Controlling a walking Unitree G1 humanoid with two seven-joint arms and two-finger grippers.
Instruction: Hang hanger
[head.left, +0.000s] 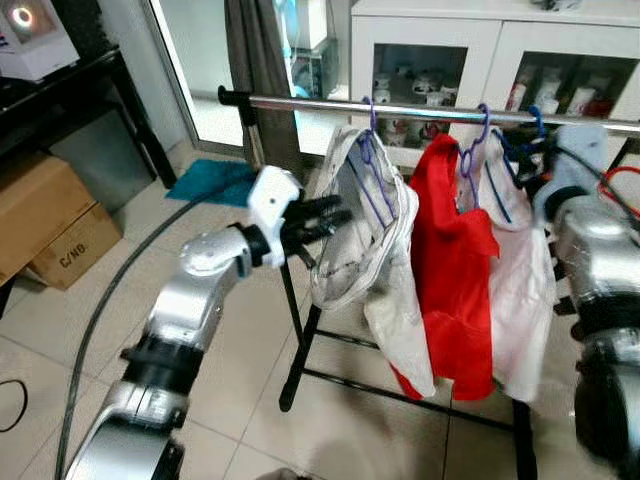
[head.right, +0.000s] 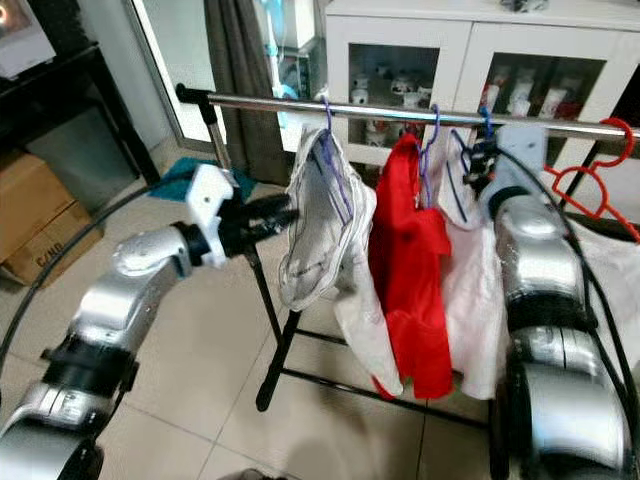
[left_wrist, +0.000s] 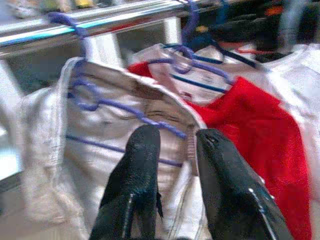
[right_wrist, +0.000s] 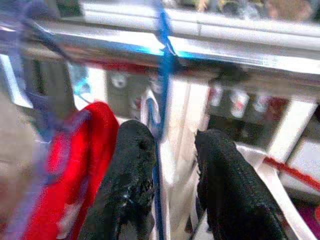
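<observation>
A thin blue wire hanger (right_wrist: 161, 70) carrying a white shirt (head.left: 520, 290) is hooking over the shiny metal rail (head.left: 420, 110). The right gripper (right_wrist: 170, 165) is straddling its stem, fingers parted, gripping nothing. Pulling away carelessly could snag and unhook it. The left gripper (left_wrist: 172, 165), also parted and empty, is nearing the cream garment (head.left: 370, 230). Behind, a white glass-fronted cabinet (head.left: 500, 40) is holding small jars.
</observation>
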